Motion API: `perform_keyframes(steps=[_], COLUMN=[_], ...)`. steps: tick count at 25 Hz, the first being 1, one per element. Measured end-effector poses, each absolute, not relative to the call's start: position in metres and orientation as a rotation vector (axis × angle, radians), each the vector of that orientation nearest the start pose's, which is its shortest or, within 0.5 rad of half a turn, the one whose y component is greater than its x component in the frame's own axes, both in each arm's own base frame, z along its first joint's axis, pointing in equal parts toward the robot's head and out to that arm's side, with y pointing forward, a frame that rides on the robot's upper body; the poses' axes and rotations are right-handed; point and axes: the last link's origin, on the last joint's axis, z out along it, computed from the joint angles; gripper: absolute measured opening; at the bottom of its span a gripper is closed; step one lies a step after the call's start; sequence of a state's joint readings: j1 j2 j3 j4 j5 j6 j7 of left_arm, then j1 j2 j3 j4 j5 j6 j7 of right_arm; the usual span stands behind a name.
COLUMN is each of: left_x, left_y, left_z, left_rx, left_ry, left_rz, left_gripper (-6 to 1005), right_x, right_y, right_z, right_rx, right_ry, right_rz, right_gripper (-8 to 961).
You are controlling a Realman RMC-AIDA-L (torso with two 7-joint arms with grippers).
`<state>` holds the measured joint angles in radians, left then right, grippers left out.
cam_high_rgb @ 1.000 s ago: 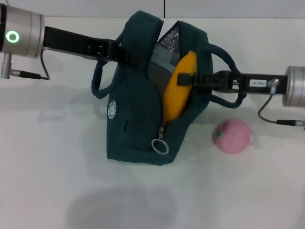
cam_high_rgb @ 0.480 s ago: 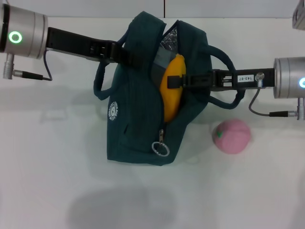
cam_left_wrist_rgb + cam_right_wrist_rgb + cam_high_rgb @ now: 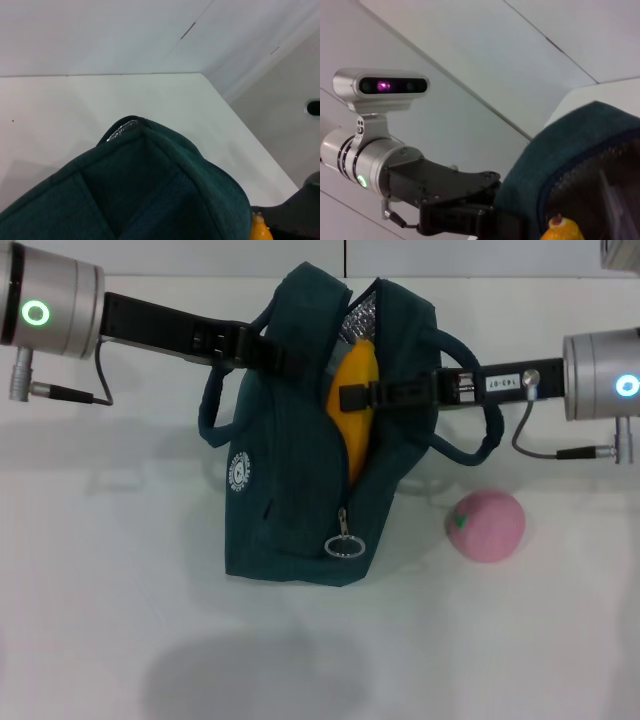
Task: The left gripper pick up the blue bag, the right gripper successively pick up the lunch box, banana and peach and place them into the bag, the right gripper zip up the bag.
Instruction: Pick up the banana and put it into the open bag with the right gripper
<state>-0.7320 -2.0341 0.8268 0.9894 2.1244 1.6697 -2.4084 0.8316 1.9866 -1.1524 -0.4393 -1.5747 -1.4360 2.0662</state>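
Observation:
The blue bag (image 3: 290, 490) stands on the white table with its top open. My left gripper (image 3: 262, 353) is shut on the bag's left top edge and holds it up. My right gripper (image 3: 352, 398) reaches in from the right and is shut on the banana (image 3: 352, 425), which stands upright inside the bag's opening. The banana's tip also shows in the right wrist view (image 3: 559, 228) and the left wrist view (image 3: 260, 227). The peach (image 3: 486, 525) lies on the table to the right of the bag. The lunch box shows partly inside the bag, beside the banana. The zip pull (image 3: 344, 545) hangs at the bag's front.
The white table (image 3: 120, 590) surrounds the bag. The bag's rope handles (image 3: 480, 430) loop out on both sides, and the right one hangs under my right arm. A wall rises behind the table's far edge.
My right gripper has moved left, carrying the banana deeper into the bag's opening. The bag and my left gripper have stayed in place. The peach has not moved.

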Motion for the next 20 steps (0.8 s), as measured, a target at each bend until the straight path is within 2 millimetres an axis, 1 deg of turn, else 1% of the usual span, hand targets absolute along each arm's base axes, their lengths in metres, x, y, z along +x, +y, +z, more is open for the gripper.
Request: perform_keyframes(steps=[4,10,15,18,20], left_x=[-0.166,-0.165,-0.164,-0.164,-0.164], left_y=[0.381,0.381,0.382,0.382,0.382], left_z=[0.044,0.045,0.046,0.047,0.047], left_rx=[-2.719,-2.721,-2.722,-2.721,-2.720], left_ry=[-1.375,-1.370,-1.364,-1.362,-1.361], left_rz=[-0.467,-0.478,-0.478,-0.478,-0.477], left_gripper=[37,37,37,37,37], right_x=[0.148,0.149,0.153,0.156,0.162], right_y=[0.387,0.388,0.387,0.387,0.386], right_z=[-0.030,-0.029,-0.027,-0.017,0.000], right_rx=[-2.828,-2.837,-2.831,-2.799,-2.757], right_ry=[1.380,1.369,1.374,1.344,1.261], right_rz=[0.844,0.818,0.814,0.897,1.003], right_gripper=[496,499,619,617,615])
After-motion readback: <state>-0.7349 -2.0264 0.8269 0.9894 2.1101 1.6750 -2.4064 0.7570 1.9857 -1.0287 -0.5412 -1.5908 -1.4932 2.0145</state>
